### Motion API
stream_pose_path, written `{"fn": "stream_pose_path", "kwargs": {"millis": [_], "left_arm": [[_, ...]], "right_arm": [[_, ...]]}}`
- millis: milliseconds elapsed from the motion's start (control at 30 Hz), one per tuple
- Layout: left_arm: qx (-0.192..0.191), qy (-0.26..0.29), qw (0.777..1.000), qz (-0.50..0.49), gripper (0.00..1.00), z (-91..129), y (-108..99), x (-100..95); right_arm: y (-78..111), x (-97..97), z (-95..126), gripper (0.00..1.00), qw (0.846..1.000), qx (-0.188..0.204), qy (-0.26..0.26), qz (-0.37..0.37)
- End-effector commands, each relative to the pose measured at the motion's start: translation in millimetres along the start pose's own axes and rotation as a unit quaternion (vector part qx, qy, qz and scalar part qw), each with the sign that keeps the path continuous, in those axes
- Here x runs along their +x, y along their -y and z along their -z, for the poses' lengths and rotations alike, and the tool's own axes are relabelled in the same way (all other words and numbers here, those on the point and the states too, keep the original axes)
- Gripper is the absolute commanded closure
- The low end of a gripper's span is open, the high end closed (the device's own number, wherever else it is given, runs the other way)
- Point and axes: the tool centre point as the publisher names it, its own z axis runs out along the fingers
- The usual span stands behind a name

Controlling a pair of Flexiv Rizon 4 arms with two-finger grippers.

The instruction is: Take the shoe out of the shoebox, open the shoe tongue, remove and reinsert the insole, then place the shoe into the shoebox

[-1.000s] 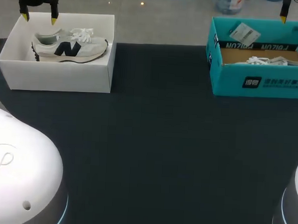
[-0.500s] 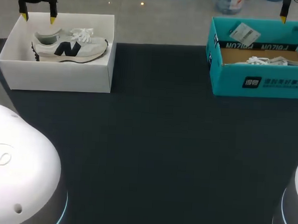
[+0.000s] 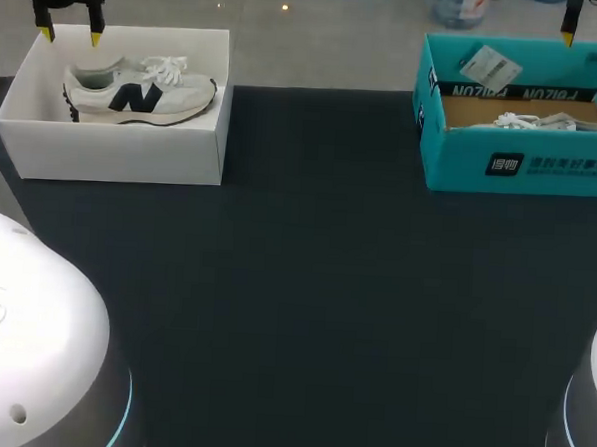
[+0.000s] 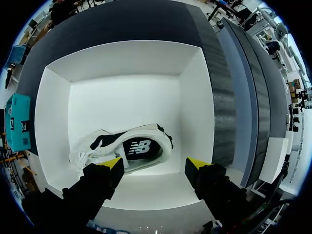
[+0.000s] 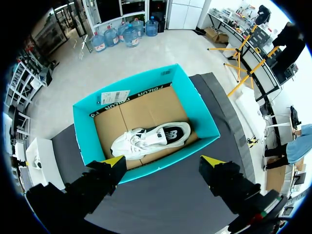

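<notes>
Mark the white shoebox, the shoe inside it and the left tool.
white shoebox (image 3: 122, 154): head view, on its front wall.
shoe (image 3: 135, 97): head view, on the dark logo on its side.
left tool (image 3: 72, 37): head view, midway between its yellow tips.

left shoebox: plain white; left shoe: off-white and grey, black logo; right shoebox: teal outside with dark print, brown cardboard inside; right shoe: white; table: dark, near-black; fingertips: bright yellow

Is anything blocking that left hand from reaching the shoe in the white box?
Nothing visible does. The white box has no lid, and the left hand hangs open over the shoe with only air between.
</notes>
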Motion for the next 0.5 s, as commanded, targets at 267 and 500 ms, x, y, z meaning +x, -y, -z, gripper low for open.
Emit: {"fn": "stream_pose_path", "kwargs": {"millis": [267, 500], "left_arm": [[0.004, 0.016, 1.000, 0.012, 0.60, -23, 2, 15.9], [0.008, 0.011, 1.000, 0.015, 0.58, -38, 3, 20.6]], "right_arm": [[0.1, -0.1, 0, 0.00, 1.000, 0.000, 0.000, 0.000], [0.1, -0.1, 0, 0.00, 1.000, 0.000, 0.000, 0.000]]}}
